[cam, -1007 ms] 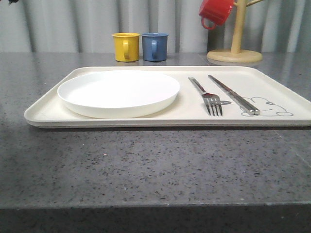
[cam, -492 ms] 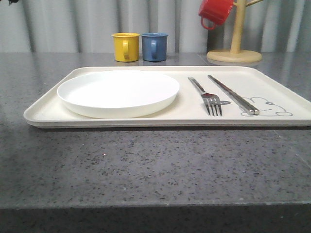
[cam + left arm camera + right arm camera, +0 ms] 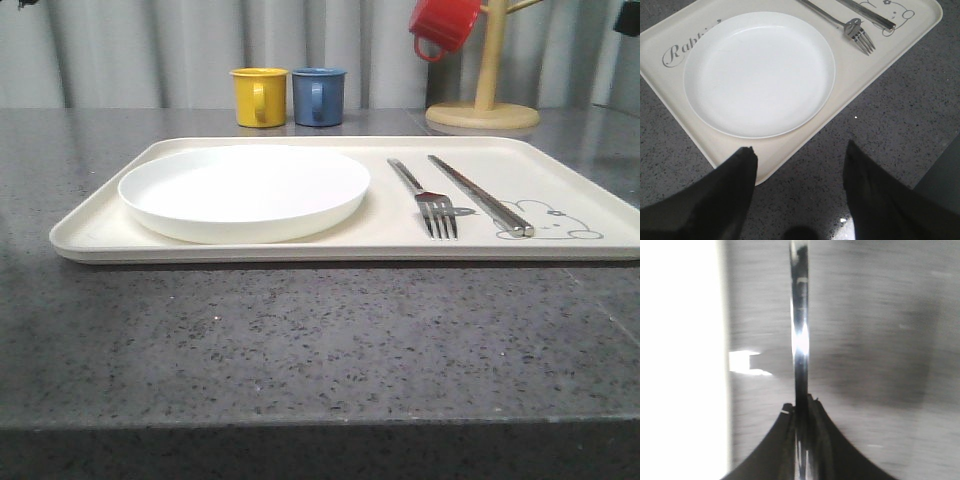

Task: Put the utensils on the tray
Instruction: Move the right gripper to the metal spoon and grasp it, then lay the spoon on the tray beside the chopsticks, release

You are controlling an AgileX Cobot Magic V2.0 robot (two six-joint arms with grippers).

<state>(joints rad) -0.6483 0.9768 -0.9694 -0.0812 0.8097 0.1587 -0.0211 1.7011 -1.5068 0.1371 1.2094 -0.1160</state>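
Front view vs 1 s ago: right tool's tip now in at upper right edge — plate (image 3: 243,192), fork (image 3: 428,200), chopsticks (image 3: 482,196) on tray (image 3: 90,240); right tool (image 3: 801,410) clamps a slim steel piece, prob the spoon (image 3: 799,340), left tool (image 3: 799,152) wide, so one item left.

Grey cursive script on the tray (image 3: 675,75), at about ten o'clock of the plate (image 3: 759,74), apparently reads "Rabbi…", its end hidden behind the plate's rim.

Grey speckled table (image 3: 300,340) w/ cream tray (image 3: 90,235), yellow mug (image 3: 259,96), blue mug (image 3: 319,96), wooden mug stand (image 3: 484,112).
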